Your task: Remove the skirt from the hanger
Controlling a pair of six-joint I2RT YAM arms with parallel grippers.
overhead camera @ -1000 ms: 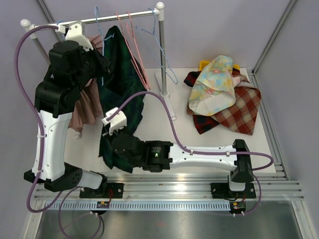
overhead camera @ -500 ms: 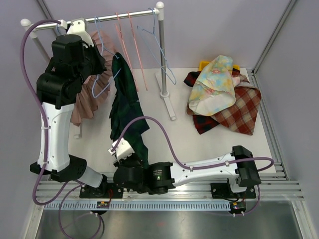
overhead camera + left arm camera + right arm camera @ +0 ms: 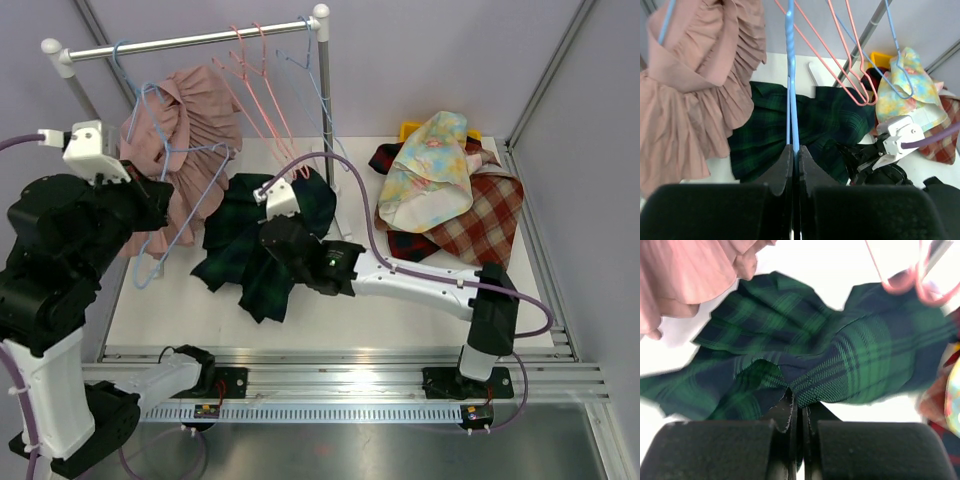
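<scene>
Top view: green plaid skirt hung crumpled from the right gripper over the white table, centre of frame, just below and in front of the rail's right-hand post. It spread from left of centre to the foot of the post, one dark fold trailing toward the lower edge.

Right gripper: jaws drawn almost together, with a fold of the green plaid cloth pinched in the narrow slit between them. In the right wrist view the frayed hem edge hung down over the left finger. The rest of the skirt filled the middle of that frame, partly blurred.

Left gripper: jaws closed tight on the wire of a blue hanger, which ran straight up the middle of the left wrist view. In the top view this gripper sat at mid-left, raised above the table and well apart from the right one. Could not tell whether the hanger touched the green skirt.

Pink pleated skirt hung from the rail at upper left, just beside the held hanger. Pink hangers hung further right on the rail. Heap of clothes, floral over red plaid, lay at upper right of the table.
</scene>
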